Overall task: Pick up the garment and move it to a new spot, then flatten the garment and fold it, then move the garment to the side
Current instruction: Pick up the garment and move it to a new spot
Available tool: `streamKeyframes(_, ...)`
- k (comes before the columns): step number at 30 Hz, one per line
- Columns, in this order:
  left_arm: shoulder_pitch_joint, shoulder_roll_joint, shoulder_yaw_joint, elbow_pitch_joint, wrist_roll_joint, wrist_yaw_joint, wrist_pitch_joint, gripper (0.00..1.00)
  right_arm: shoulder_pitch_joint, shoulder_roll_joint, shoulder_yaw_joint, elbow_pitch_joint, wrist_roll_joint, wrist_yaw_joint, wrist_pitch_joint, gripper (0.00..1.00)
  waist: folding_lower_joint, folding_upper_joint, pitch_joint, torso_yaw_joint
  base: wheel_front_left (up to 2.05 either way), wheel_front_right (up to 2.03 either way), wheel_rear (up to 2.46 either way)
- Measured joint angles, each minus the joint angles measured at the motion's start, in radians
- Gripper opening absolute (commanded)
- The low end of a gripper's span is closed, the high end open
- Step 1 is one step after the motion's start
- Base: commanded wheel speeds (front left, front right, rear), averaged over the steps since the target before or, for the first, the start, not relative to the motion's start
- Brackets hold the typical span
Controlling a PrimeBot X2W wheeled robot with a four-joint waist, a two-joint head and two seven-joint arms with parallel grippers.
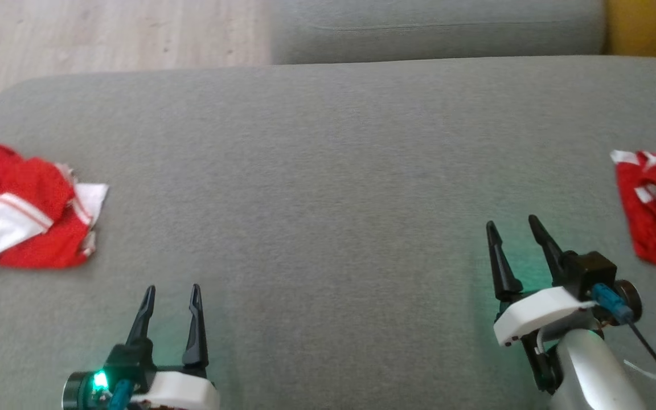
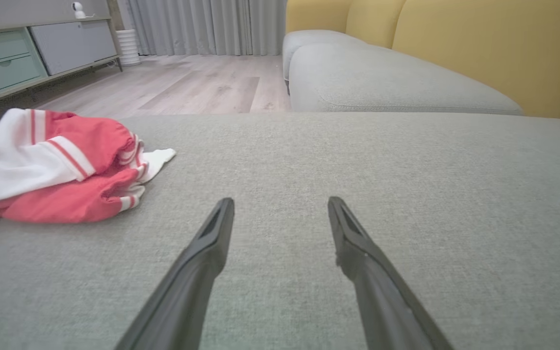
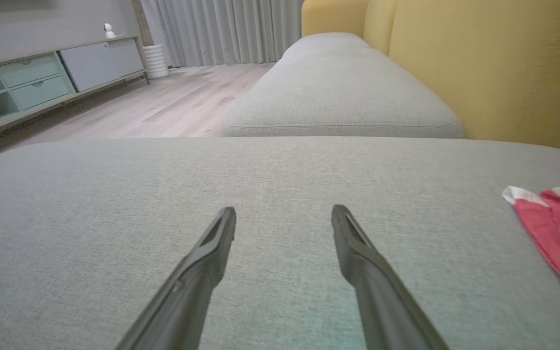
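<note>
Nearby, left of the splayed left hand (image 1: pixel 172 288), crumpled red-and-white garment (image 1: pixel 26 228).

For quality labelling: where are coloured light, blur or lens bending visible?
Head view: green glow tints the grey fabric cushion beside the right gripper; a green lamp shines behind the left gripper; the cushion's far edge bows. Left wrist view: the crumpled red-and-white garment is sharp. Right wrist view: the red garment at the edge is smeared.
</note>
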Motion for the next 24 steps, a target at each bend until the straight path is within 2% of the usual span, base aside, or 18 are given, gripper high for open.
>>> streamKeyframes(6, -0.001, 0.0, -0.006, 0.009, -0.023, 0.009, 0.0, 1.0, 0.0, 0.0, 0.04, 0.0, 0.009, 0.0, 0.0, 1.0, 0.0001, 0.0, 0.015, 0.094, 0.0, 0.0, 0.0)
streamKeyframes(19, 0.015, 0.0, 0.016, 0.049, -0.054, 0.014, 0.0, 1.0, -0.001, 0.0, 0.14, 0.024, 0.035, 0.0, 0.0, 1.0, 0.0001, 0.0, 0.034, 0.41, 0.0, 0.0, 0.0)
streamKeyframes(24, 0.022, 0.0, 0.052, 0.063, -0.064, -0.001, 0.0, 1.0, -0.004, 0.0, 0.167, 0.025, 0.035, 0.0, 0.0, 1.0, 0.0, 0.0, 0.051, 0.465, 0.0, 0.0, 0.0)
